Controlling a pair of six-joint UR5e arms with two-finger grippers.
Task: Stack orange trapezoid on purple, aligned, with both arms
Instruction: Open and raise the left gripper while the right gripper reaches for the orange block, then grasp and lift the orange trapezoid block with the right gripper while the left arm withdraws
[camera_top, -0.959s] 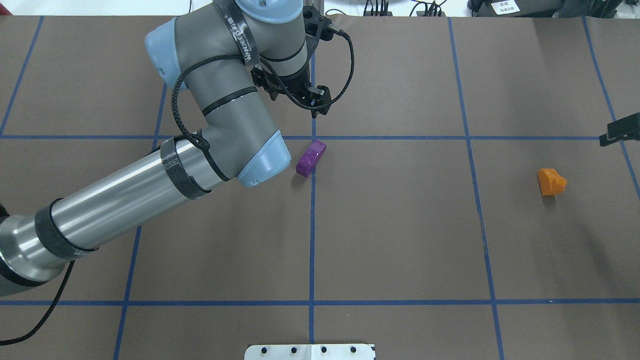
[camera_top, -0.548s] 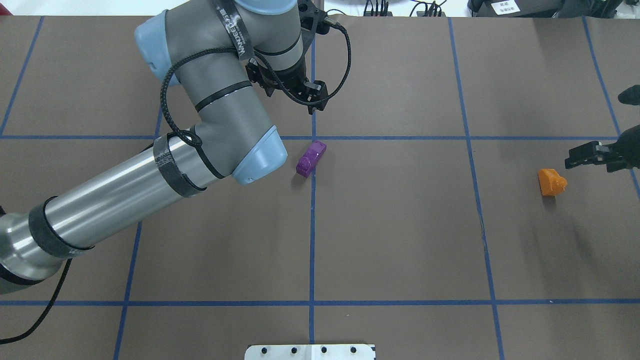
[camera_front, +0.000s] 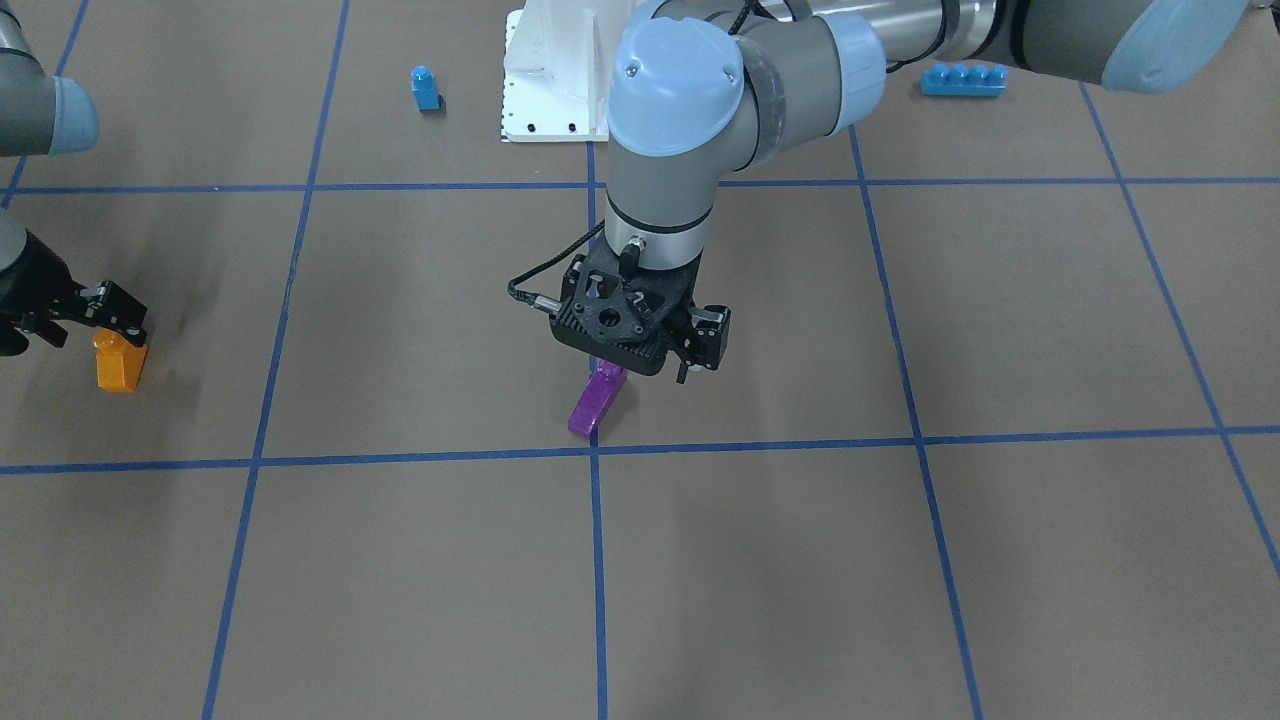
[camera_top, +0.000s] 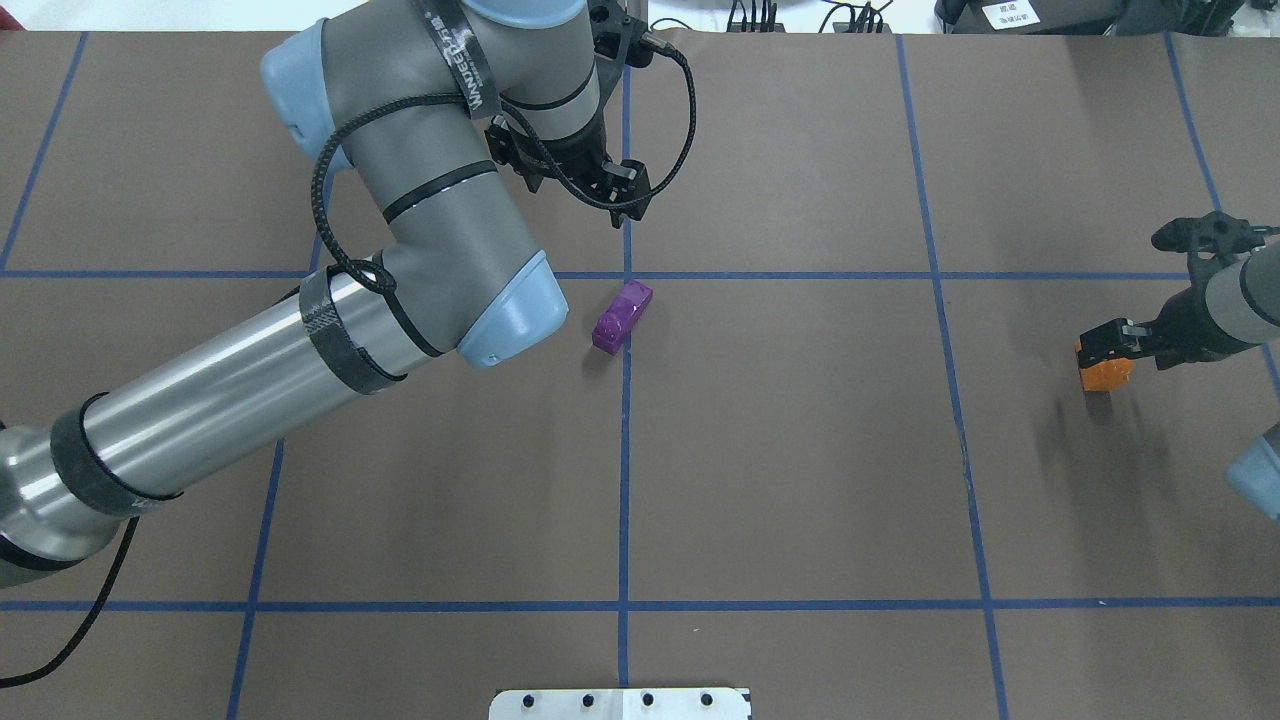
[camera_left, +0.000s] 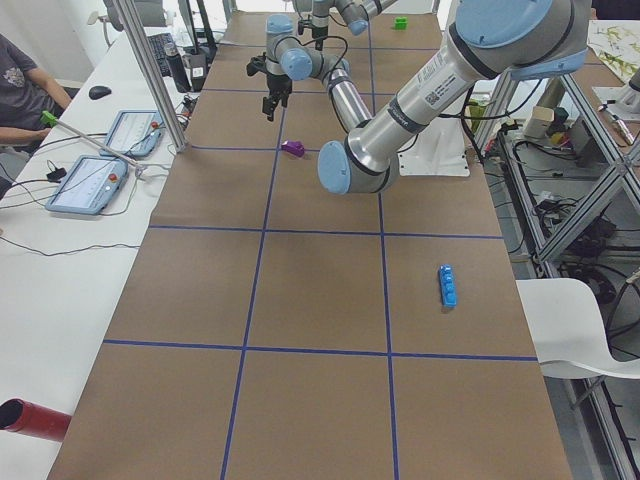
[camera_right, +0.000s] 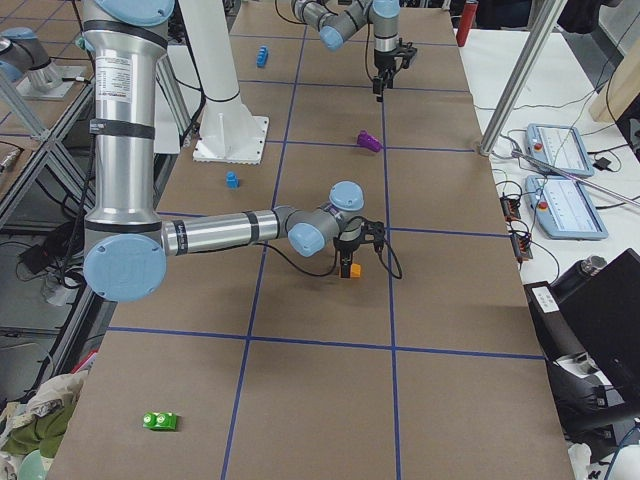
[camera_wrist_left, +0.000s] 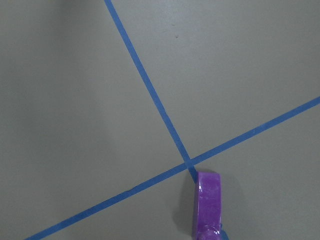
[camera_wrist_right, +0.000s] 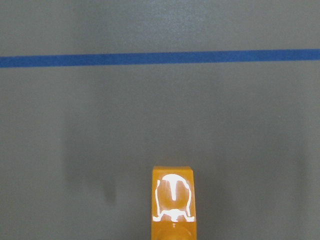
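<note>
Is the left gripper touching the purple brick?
Apart. In the overhead view, bare table and a blue tape line show between the left gripper and the purple brick.

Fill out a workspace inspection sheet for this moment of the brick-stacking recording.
Surface: brown table with a blue tape grid.
Job's things: orange trapezoid on the table beneath the right gripper; purple lies far from it at the centre line, unstacked.
Clutter: small blue brick, long blue brick, green brick.
Grippers: left gripper hovers just past the purple; both open.
Cables: black cable loops around the left wrist.
Surroundings: tablets, seated person, white chair.
</note>
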